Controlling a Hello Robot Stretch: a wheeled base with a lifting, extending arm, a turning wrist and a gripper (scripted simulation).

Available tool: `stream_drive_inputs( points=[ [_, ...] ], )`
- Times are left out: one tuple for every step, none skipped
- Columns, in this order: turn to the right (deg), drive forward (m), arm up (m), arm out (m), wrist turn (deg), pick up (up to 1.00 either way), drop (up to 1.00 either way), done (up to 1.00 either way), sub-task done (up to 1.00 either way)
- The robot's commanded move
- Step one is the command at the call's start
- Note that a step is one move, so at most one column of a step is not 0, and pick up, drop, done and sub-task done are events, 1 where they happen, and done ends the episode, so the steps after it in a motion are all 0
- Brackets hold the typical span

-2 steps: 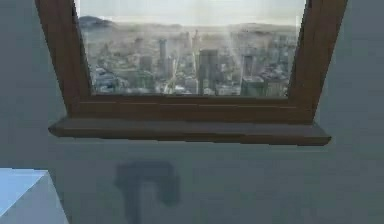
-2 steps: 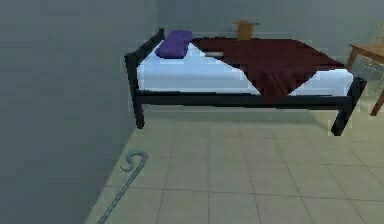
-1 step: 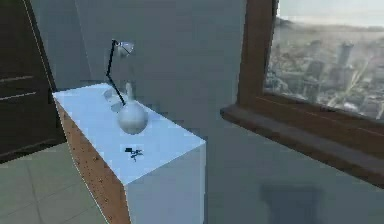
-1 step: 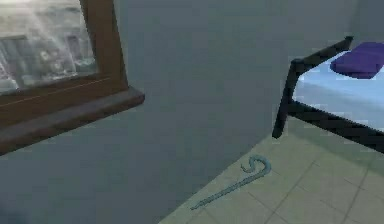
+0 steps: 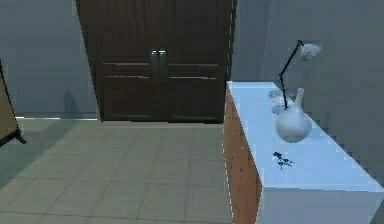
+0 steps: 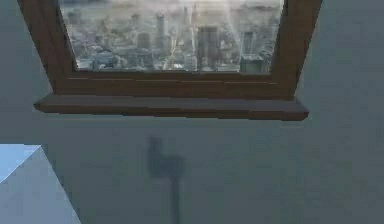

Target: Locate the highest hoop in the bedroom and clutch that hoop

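A white-topped dresser (image 5: 320, 165) with a wooden front stands at the forward view's right. On it sit a round white vase (image 5: 292, 122) with a thin neck, a desk lamp (image 5: 301, 58) with a dark arm, a small white item (image 5: 277, 97) behind the vase, and a tiny dark thing (image 5: 282, 159) near the front. None of these has a shape I can name as a hoop. A pale corner of the dresser top (image 6: 28, 185) lies at the arm side view's lower left.
A dark wooden double door (image 5: 158, 60) stands ahead in the grey wall. Tiled floor (image 5: 110, 175) stretches between me and it. A wooden-framed object (image 5: 8, 110) is cut by the left edge. A wood-framed window (image 6: 180, 40) with a sill (image 6: 170, 105) looks onto a city.
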Motion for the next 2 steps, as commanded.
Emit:
stream_drive_inputs(
  points=[
    [-45.0,0.0,0.0,0.0,0.0,0.0,0.0,0.0,0.0],
    [-15.0,0.0,0.0,0.0,0.0,0.0,0.0,0.0,0.0]
  ],
)
